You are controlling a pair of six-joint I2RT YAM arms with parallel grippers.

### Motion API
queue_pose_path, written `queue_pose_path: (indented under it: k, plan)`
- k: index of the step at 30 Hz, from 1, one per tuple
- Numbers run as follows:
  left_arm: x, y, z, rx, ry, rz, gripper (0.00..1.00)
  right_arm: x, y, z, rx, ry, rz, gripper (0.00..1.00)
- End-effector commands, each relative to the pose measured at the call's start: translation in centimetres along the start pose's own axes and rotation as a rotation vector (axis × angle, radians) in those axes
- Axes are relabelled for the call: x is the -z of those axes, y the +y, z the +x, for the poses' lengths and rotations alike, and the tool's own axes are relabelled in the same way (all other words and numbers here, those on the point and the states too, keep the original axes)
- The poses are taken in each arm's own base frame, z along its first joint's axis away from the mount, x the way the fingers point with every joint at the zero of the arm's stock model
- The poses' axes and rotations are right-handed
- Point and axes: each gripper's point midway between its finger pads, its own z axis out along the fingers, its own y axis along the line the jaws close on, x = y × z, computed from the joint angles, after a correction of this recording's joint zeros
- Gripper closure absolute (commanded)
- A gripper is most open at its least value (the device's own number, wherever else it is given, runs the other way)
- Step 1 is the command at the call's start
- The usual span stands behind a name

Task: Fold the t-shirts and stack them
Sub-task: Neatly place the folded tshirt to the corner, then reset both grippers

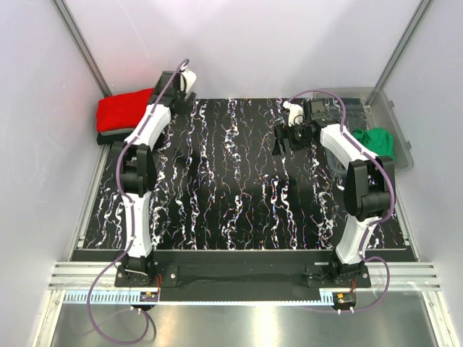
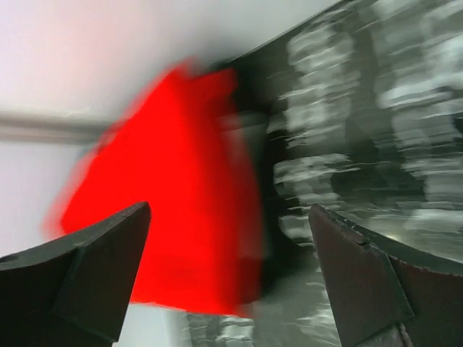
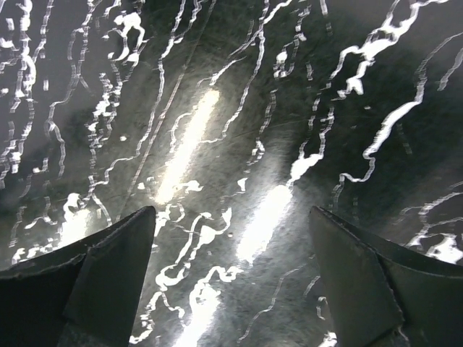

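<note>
A bright red t-shirt (image 1: 124, 110) lies folded at the table's far left edge, on top of a dark folded shirt (image 1: 107, 137). My left gripper (image 1: 176, 90) hovers just right of this stack. In the left wrist view its jaws (image 2: 230, 210) stand wide open with nothing between them, and the red t-shirt (image 2: 173, 195) shows blurred beyond them. A green t-shirt (image 1: 376, 141) lies crumpled in a clear bin at the right. My right gripper (image 1: 287, 141) hangs open over the bare mat (image 3: 231, 108), left of the bin, holding nothing.
The clear plastic bin (image 1: 400, 148) stands at the table's far right edge. The black mat with white marbling (image 1: 239, 188) covers the table between the arms. White walls and metal posts close in the back and both sides.
</note>
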Motion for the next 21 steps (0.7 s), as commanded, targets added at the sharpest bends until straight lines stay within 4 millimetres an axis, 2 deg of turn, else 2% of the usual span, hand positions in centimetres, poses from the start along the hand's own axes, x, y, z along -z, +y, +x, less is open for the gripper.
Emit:
queue_pose_path:
  k: [1, 3, 4, 6, 9, 10, 11, 12, 14, 17, 21]
  plan:
    - [7.0, -1.8, -4.6, 0.397, -0.109, 0.277, 0.01, 2.8, 0.2, -4.4, 0.121, -0.121, 0.07, 0.06]
    - [9.2, -3.4, -5.6, 0.513, -0.134, 0.396, 0.01, 3.6, 0.4, -5.2, 0.133, -0.145, 0.074, 0.05]
    - [9.9, -5.5, -5.6, 0.533, -0.131, 0.501, 0.01, 3.9, 0.5, -5.5, 0.138, -0.153, 0.073, 0.05]
    - [10.9, -7.7, -5.8, 0.583, -0.125, 0.632, 0.01, 4.6, 0.7, -6.4, 0.137, -0.178, 0.083, 0.02]
    - [10.8, -9.5, -5.3, 0.639, -0.061, 0.706, 0.01, 5.1, 0.6, -7.6, 0.126, -0.209, 0.098, 0.0]
    - [11.8, -9.7, -5.6, 0.654, -0.038, 0.743, 0.01, 5.1, 0.5, -8.4, 0.064, -0.233, 0.116, 0.0]
    - [12.1, -10.0, -5.6, 0.648, -0.032, 0.756, 0.01, 4.7, -1.0, -8.6, 0.009, -0.24, 0.193, 0.0]
    - [12.9, -10.2, -5.6, 0.602, -0.039, 0.727, 0.01, 4.9, -1.7, -9.8, -0.03, -0.274, 0.229, 0.0]
    - [13.7, -9.6, -5.8, 0.48, -0.088, 0.677, 0.01, 4.3, -2.8, -10.6, -0.102, -0.291, 0.281, 0.0]
    - [13.5, -9.1, -6.5, 0.466, -0.1, 0.632, 0.01, 3.5, -3.7, -11.0, -0.126, -0.293, 0.312, 0.0]
    - [13.3, -10.4, -6.7, 0.459, -0.082, 0.622, 0.01, 3.0, -4.7, -11.2, -0.171, -0.298, 0.354, 0.0]
